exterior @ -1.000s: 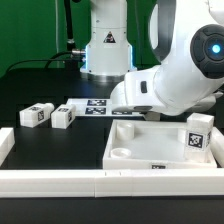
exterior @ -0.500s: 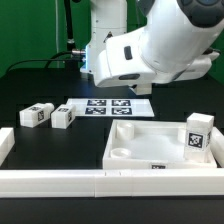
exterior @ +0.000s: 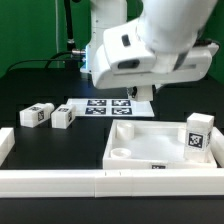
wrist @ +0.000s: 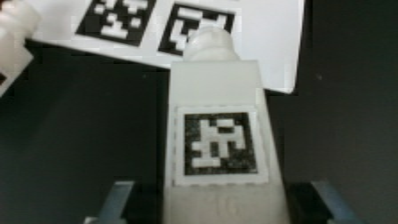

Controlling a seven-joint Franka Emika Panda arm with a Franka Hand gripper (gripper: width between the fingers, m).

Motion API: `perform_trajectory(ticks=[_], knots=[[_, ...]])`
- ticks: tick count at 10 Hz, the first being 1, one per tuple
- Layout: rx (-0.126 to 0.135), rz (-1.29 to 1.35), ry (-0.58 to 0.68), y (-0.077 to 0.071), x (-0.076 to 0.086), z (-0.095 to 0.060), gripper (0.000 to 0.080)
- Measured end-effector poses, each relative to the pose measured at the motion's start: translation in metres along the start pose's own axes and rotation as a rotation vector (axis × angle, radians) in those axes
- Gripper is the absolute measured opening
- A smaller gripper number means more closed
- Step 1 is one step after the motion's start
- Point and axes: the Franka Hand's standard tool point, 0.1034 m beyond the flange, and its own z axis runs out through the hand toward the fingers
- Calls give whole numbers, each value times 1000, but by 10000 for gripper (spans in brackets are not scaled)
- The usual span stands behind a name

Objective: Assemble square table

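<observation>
The square table's white panel (exterior: 150,146) lies at the exterior view's right, with one tag-marked leg post (exterior: 197,135) standing upright at its near right corner. Two more leg posts (exterior: 37,114) (exterior: 63,117) lie on the table at the exterior view's left. My gripper (exterior: 138,95) hangs above the marker board, mostly hidden by the arm's white body. In the wrist view the gripper (wrist: 226,200) is shut on a fourth leg post (wrist: 217,120). The post points away from the camera, tag side up, and its tip is over the marker board (wrist: 160,25).
The marker board (exterior: 100,106) lies flat at the middle of the table, behind the panel. Long white border rails (exterior: 60,181) run along the front edge, with a short side piece (exterior: 5,145) at the exterior view's left. The robot's base (exterior: 105,45) stands at the back.
The arm has risen from low just behind the panel and shifted a little toward the exterior view's left, so it is now above the marker board. The other parts have not moved.
</observation>
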Motion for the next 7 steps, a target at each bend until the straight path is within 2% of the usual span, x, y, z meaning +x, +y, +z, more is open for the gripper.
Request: perform_trajectory(ticks=[1, 2, 6, 7], knots=[[-14, -23, 58, 8, 7, -18, 287], [-55, -80, 136, 13, 13, -36, 287], [-73, -73, 394, 16, 19, -37, 287], [-67, -63, 467, 17, 24, -41, 287]])
